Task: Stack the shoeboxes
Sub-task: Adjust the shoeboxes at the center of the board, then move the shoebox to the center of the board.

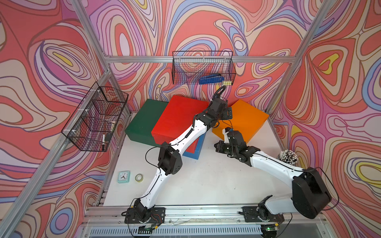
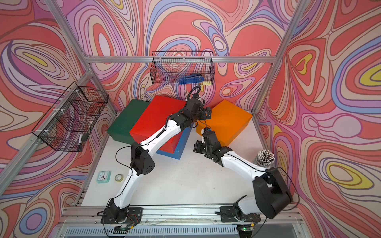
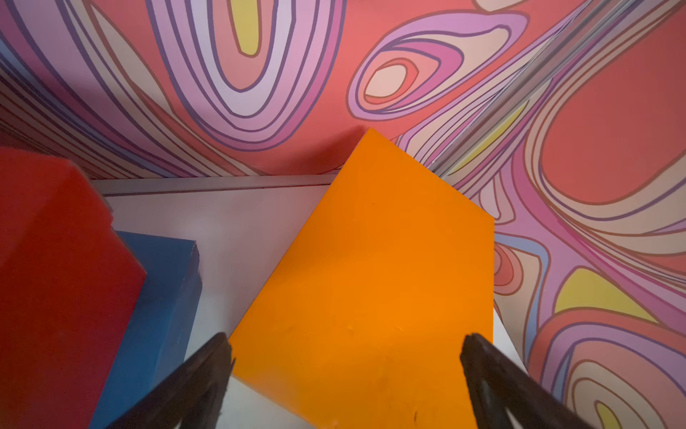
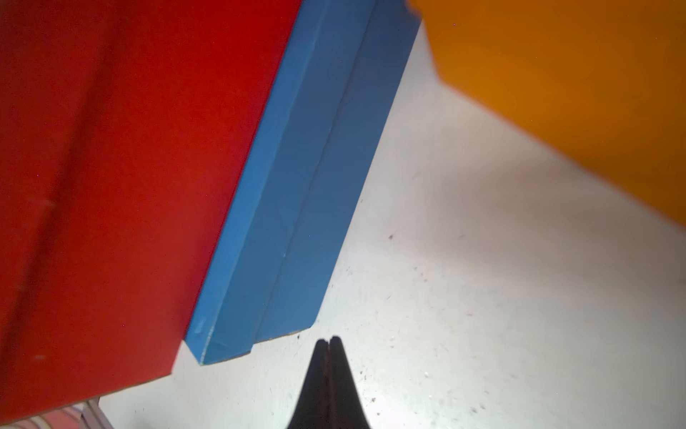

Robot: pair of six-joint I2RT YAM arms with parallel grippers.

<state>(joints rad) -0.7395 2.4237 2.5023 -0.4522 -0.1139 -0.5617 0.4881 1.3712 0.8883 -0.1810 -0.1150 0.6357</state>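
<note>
The white counter (image 1: pixel 206 181) carries four shoeboxes along its back: a green shoebox (image 1: pixel 144 121) at the left, a blue shoebox (image 1: pixel 195 153) near the middle with a red one on top, and an orange shoebox (image 1: pixel 245 119) by the right corner. A small teal clock (image 1: pixel 124 176) and a roll of tape (image 1: pixel 139 177) lie side by side at the front left. A cup of pens (image 1: pixel 288 157) stands at the right edge.

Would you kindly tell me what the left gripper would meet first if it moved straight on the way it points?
Probably the orange shoebox, whose lid lies dead ahead of the open left gripper; depth is unclear.

No words can be read anywhere. The numbers on the small clock (image 1: pixel 124 176) are too tiny to read.
</note>
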